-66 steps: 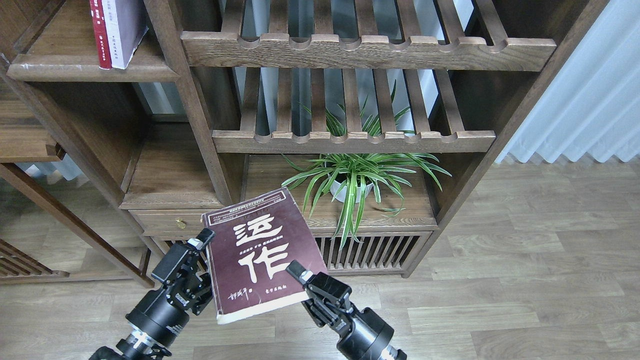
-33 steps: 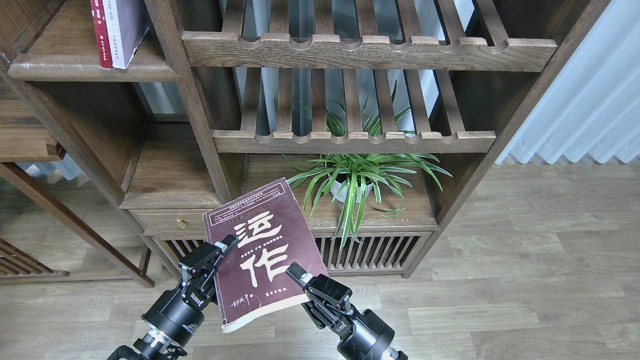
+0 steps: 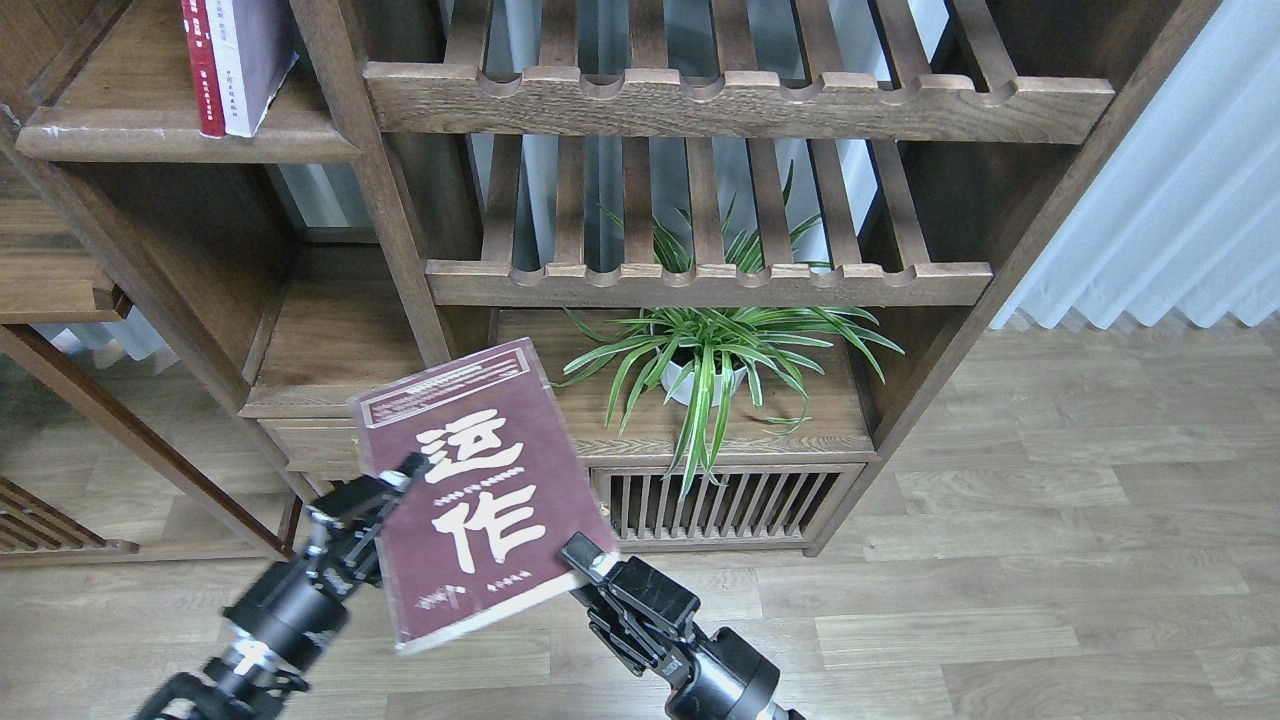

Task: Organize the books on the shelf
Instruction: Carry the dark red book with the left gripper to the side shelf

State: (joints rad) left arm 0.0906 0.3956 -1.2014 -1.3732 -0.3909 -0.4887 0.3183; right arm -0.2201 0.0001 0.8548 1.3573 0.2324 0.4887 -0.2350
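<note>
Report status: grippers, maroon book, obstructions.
Left gripper on maroon book, left edge. Right gripper at its lower right corner. Red book, pale book upright on shelf.

Soft daylight is filtering through the white curtain (image 3: 1170,190), lighting the room evenly; motion blur is smearing the maroon book (image 3: 475,490) and left gripper (image 3: 385,490).

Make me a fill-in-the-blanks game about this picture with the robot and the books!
1. The book between the robot's two arms has big ____ characters on its cover.
2. On the top left shelf, a red book stands next to a pale ____ book.
3. The green plant grows in a ____ pot.

Missing words: white; lavender; white
</note>
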